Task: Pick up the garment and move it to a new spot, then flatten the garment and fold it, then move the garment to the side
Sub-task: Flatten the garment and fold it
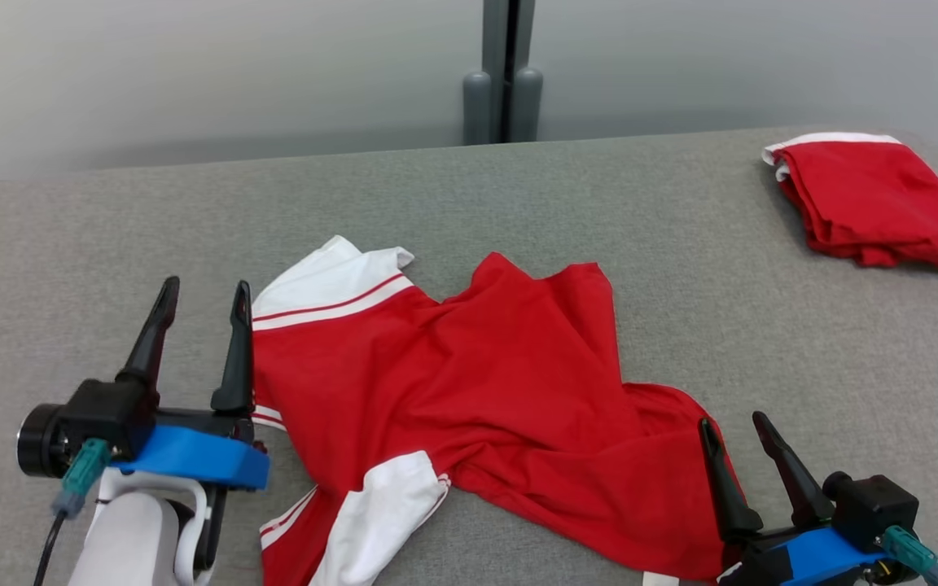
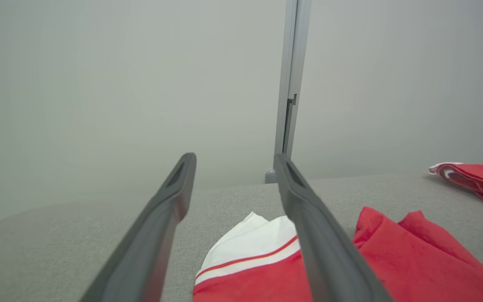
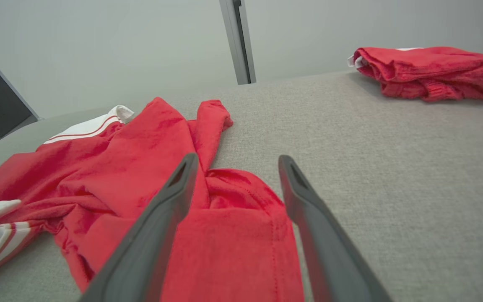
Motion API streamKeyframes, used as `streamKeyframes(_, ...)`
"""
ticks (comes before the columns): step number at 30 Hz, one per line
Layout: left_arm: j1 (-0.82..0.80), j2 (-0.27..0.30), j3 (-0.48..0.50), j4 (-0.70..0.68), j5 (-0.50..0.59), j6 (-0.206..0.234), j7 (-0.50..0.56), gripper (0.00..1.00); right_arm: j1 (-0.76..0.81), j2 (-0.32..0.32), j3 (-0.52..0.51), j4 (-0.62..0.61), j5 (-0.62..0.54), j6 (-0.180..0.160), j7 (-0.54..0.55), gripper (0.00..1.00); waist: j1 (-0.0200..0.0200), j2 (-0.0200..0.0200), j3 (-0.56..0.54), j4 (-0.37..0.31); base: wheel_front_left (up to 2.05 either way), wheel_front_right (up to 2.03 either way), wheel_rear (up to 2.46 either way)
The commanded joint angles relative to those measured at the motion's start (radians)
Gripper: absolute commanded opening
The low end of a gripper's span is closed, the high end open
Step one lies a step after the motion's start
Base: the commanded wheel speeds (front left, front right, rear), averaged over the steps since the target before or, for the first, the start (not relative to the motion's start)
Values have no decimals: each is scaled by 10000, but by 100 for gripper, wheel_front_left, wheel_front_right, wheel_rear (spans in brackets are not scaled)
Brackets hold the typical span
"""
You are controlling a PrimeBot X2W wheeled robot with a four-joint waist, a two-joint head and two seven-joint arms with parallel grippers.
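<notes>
The left gripper point(image 1: 206, 283) is held with its two fingers spread apart and nothing is gripped between them; it is placed just beside the white band point(image 1: 330, 297) at the left end of the red garment point(image 1: 477, 366). Neither finger touches the cloth. The right gripper point(image 1: 732, 420) is spread in the same way and empty, and it is set over the near right corner of the garment. The two grippers are probably placed at opposite ends so that the cloth can be taken at both sides and pulled out flat. The garment is lying crumpled in the middle of the grey worktop point(image 1: 111, 228), with deep folds across it and a white sleeve point(image 1: 387, 505) turned over at the near edge, so the flattening is judged as not yet done. In the head view the whole layout and both grippers are seen together. In the right wrist view a stitched hem is shown under and between the fingers, which is partly hidden in the head view by the gripper itself. In the left wrist view the thin red stripe in the white band is seen close beside the inner finger. A second red garment point(image 1: 876, 203) is lying folded at the far right, well apart.
</notes>
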Motion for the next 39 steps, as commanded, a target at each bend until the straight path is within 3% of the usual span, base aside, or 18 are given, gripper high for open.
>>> streamKeyframes(1, -264, 76, 61, 306, 91, -49, -18, 100, -111, 18, -59, -9, -24, 4, -28, 100, -1, 0, 59, -79, 0, 0, 0)
streamKeyframes(17, -2175, 389, -199, 4731, -352, -257, 75, 100, -367, 65, -297, -114, -191, 5, -28, 100, -1, 0, 535, -445, 0, 0, 0)
streamKeyframes(25, -2555, 269, -1151, 6642, -1125, -275, 763, 100, -438, 8, -265, -69, -240, 5, -28, 100, -1, 0, 594, -499, 0, 0, 0)
streamKeyframes(34, -2545, 239, -2404, 7564, -2273, -255, 1695, 100, -453, -25, -250, 10, -234, 4, -28, 100, -1, 0, 548, -527, 0, 0, 0)
streamKeyframes(35, -2558, 244, -2513, 7573, -2375, -255, 1699, 86, -452, -29, -243, 16, -224, 5, -28, 100, -1, 0, 530, -529, 0, 0, 0)
streamKeyframes(36, -2567, 254, -2667, 7590, -2481, -255, 1769, 45, -454, -32, -236, 16, -218, 5, -28, 100, -1, 0, 512, -532, 0, 0, 0)
streamKeyframes(37, -2596, 254, -2829, 7572, -2583, -255, 1795, 13, -454, -42, -228, 12, -209, 4, -28, 100, -1, 0, 495, -531, 0, 0, 0)
streamKeyframes(38, -2637, 274, -2942, 7523, -2694, -256, 1773, 0, -449, -54, -224, -4, -202, 5, -28, 100, -1, 0, 479, -529, 0, 0, 0)
streamKeyframes(39, -2704, 313, -3070, 7457, -2800, -256, 1725, 0, -435, -64, -226, -23, -195, 5, -28, 100, -1, 0, 463, -523, 0, 0, 0)
